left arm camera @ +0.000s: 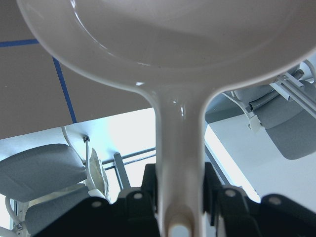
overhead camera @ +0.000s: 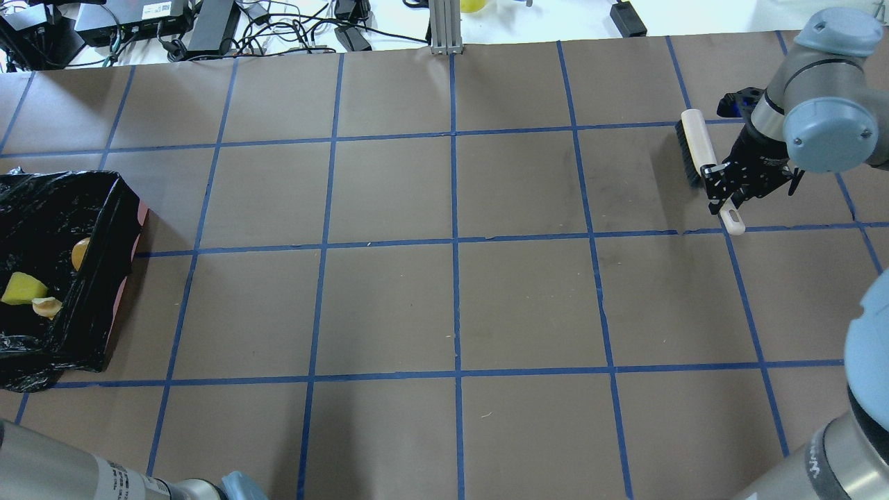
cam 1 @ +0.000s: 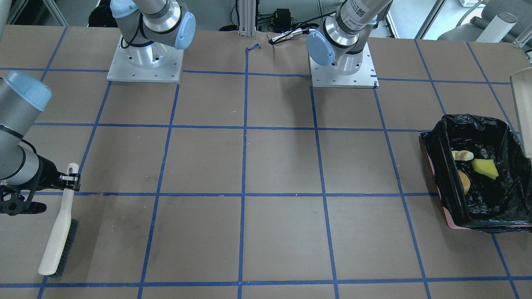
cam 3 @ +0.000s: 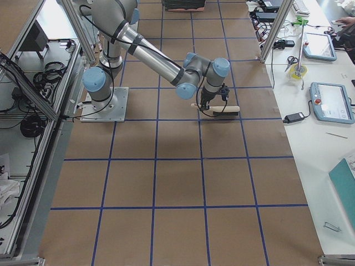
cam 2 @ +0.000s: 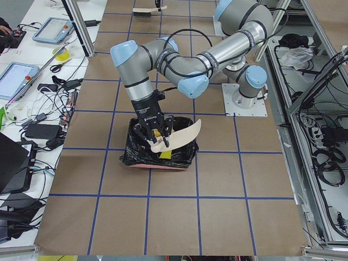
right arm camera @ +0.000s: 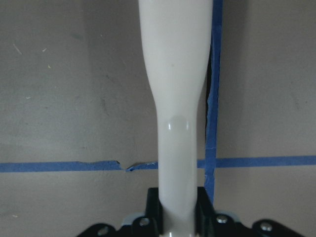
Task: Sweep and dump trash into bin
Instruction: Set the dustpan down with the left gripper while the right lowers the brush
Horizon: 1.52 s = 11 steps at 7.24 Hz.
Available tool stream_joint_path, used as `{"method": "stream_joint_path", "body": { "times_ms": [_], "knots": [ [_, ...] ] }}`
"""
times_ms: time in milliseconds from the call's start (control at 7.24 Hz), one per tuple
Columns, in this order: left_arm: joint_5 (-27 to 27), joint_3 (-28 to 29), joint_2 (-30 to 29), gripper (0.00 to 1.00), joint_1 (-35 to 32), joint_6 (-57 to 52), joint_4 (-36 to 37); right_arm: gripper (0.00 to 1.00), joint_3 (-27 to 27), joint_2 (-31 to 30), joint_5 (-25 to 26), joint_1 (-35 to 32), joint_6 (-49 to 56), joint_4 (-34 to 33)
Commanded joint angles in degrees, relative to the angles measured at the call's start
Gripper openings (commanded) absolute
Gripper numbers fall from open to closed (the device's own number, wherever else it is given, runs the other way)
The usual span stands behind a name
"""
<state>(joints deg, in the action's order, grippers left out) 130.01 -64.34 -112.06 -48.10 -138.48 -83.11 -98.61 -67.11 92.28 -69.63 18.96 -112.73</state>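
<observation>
A: Well, where is the trash?

B: Look straight below the left gripper (cam 2: 155,136). The bin (cam 1: 447,174) sits under it, and all three pieces lie inside on the black liner. You see the wedge (cam 1: 485,168) in the middle. The slice (cam 1: 463,155) is just beside it, and the roll (cam 1: 464,181) rests against the bin's wall.

A: And what has that gripper got?

B: Its fingers are closed tight on the handle of the dustpan (cam 2: 182,135), one on each side. The pan reaches out ahead of them, above the bin and not touching it.

A: What about the other one?

B: You find the right gripper (overhead camera: 719,184) at the far end of the table (cam 1: 282,166), well apart from the bin. It is clamped around the handle of the brush (overhead camera: 698,142). The head runs out ahead of the fingers and the handle's tip pokes out behind them. The bristles are low over the table, but I cannot tell whether they touch it.

A: Is there any trash near that gripper?

B: You see only the brush there. The pieces are all in the bin.
</observation>
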Motion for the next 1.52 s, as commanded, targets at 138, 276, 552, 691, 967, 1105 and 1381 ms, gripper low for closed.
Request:
{"method": "stream_joint_path", "body": {
  "times_ms": [138,276,552,691,967,1105,1381],
  "knots": [
    [-8.3,-0.2,0.5,0.0,-0.9,-0.7,0.7,0.37,0.0,0.2,0.0,0.0,-0.2,0.1],
    [-10.0,-0.4,0.4,0.0,-3.6,0.0,0.7,0.64,0.0,0.1,0.0,0.0,-0.2,0.0],
    [-16.1,-2.3,0.5,0.0,-8.6,5.5,-0.2,0.97,0.2,-0.4,0.0,0.0,-0.1,-0.3],
    [-17.2,-3.7,-0.1,0.0,-10.7,7.7,-0.1,1.0,1.0,-1.1,0.6,0.0,0.1,0.5],
    [-21.2,-7.1,-1.0,0.0,-15.7,17.1,0.5,1.0,3.3,-8.5,2.1,-0.1,-0.7,5.6],
    [-25.7,-8.9,-1.7,0.0,-18.6,21.7,0.5,1.0,4.0,-14.2,2.0,-0.2,-5.0,10.0],
    [-34.1,-12.4,-5.1,0.0,-20.5,28.1,2.7,1.0,4.6,-21.0,1.1,-2.2,-6.9,13.6]
  ]
}}
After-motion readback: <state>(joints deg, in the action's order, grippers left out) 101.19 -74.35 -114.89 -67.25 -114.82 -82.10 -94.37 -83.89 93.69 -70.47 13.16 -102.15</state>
